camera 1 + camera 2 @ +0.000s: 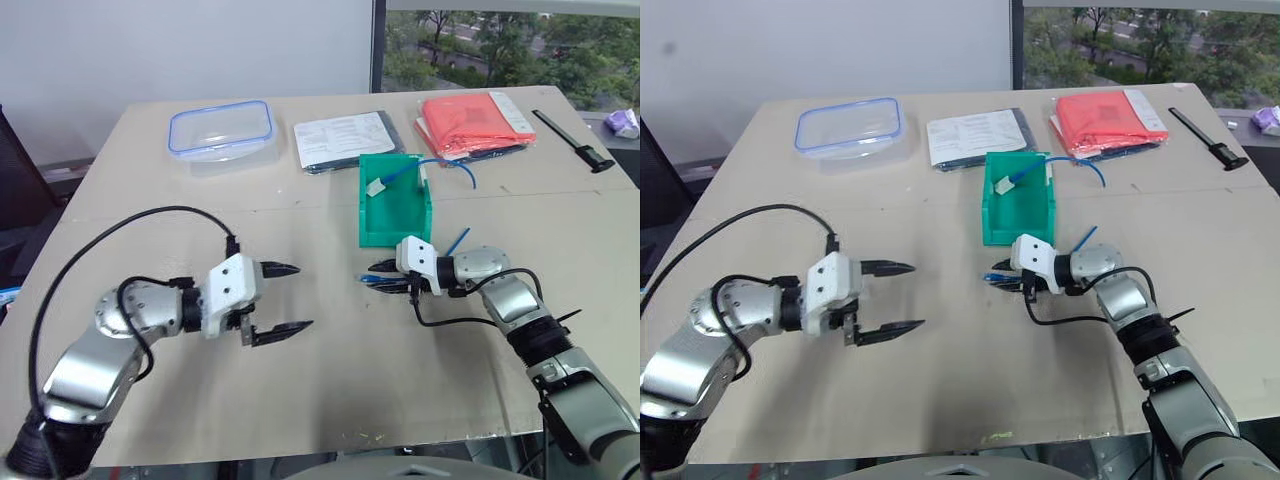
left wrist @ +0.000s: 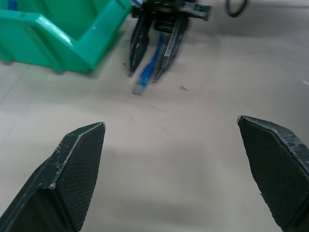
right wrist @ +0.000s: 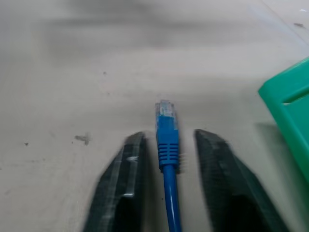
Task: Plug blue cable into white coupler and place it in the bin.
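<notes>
Two claws were on the counter (image 1: 330,400), and your left claw (image 1: 282,300) hung spread wide, gripping nothing. Your right claw (image 3: 166,164) had the blue cable (image 3: 168,140) lying between its fingers with gaps on both sides, so I'd call it loose, not clenched. The cable's other end lay beside the green bin (image 1: 385,228), where the white coupler (image 1: 377,186) sat. My guess: lift too soon and that plug could slip out.

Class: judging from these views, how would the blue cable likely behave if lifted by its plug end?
Probably floppy: a blue cable like it curves loosely over the bin. Likely light, being thin. Its plug between the right tool fingers looks small, so it may slip.
</notes>
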Tool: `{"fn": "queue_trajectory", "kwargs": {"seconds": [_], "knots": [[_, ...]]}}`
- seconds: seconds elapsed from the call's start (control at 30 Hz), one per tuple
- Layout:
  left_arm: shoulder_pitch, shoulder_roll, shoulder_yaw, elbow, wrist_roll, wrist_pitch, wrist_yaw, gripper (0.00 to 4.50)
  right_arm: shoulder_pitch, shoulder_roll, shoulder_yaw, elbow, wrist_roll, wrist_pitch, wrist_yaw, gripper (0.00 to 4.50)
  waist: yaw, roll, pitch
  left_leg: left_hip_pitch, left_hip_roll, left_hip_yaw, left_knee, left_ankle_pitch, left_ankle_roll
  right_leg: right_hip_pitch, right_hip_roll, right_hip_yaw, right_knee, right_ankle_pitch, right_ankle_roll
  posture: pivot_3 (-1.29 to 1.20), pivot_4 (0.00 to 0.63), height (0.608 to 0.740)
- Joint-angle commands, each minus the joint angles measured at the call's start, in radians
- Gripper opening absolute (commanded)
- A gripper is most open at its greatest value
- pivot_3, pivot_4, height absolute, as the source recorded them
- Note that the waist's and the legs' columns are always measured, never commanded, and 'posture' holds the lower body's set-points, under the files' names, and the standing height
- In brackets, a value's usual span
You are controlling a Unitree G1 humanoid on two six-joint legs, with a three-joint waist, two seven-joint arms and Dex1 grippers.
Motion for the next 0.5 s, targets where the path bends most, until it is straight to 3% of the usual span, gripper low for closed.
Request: {"fn": "queue_trajectory", "kwargs": {"seconds": [0.03, 0.1, 0.13, 0.33, 0.5], "knots": [[-0.091, -0.030, -0.087, 0.040, 0.052, 0.033, 0.006, 4.50, 0.062, -0.058, -0.103, -0.150, 0.089, 0.051, -0.002, 3.33, 0.002, 0.000, 0.000, 0.000, 0.000, 0.000, 0.000, 0.000, 0.000, 0.000, 0.000, 0.000, 0.000, 0.000, 0.000, 0.00, 0.150, 0.740], [-0.149, -0.053, -0.129, 0.072, 0.071, 0.050, 0.004, 4.50, 0.117, -0.093, -0.144, -0.223, 0.124, 0.087, -0.009, 4.35, 0.005, 0.000, 0.000, -0.001, 0.000, 0.000, 0.000, 0.000, 0.000, -0.001, 0.000, 0.000, 0.000, 0.000, 0.000, 0.00, 0.150, 0.740], [-0.184, -0.070, -0.152, 0.098, 0.083, 0.053, 0.000, 4.50, 0.152, -0.114, -0.167, -0.262, 0.145, 0.109, -0.011, 4.48, 0.007, 0.000, 0.000, -0.001, 0.000, 0.000, 0.000, 0.000, 0.000, -0.001, 0.000, -0.001, 0.000, 0.000, 0.000, 0.00, 0.150, 0.740], [-0.357, -0.162, -0.291, 0.322, 0.182, -0.029, -0.081, 4.50, 0.381, -0.195, -0.282, -0.389, 0.194, 0.160, -0.071, 4.48, 0.000, -0.001, 0.001, -0.001, 0.000, 0.000, 0.002, -0.002, 0.003, -0.001, 0.001, -0.001, 0.002, 0.000, 0.000, 0.00, 0.150, 0.740], [-0.460, -0.236, -0.363, 0.501, 0.239, -0.099, -0.150, 4.50, 0.462, -0.175, -0.344, -0.398, 0.199, 0.132, -0.153, 4.48, -0.001, -0.002, 0.001, 0.001, 0.001, 0.004, 0.004, -0.002, 0.004, -0.001, 0.003, 0.000, 0.005, 0.000, 0.000, 0.00, 0.150, 0.740]]}}
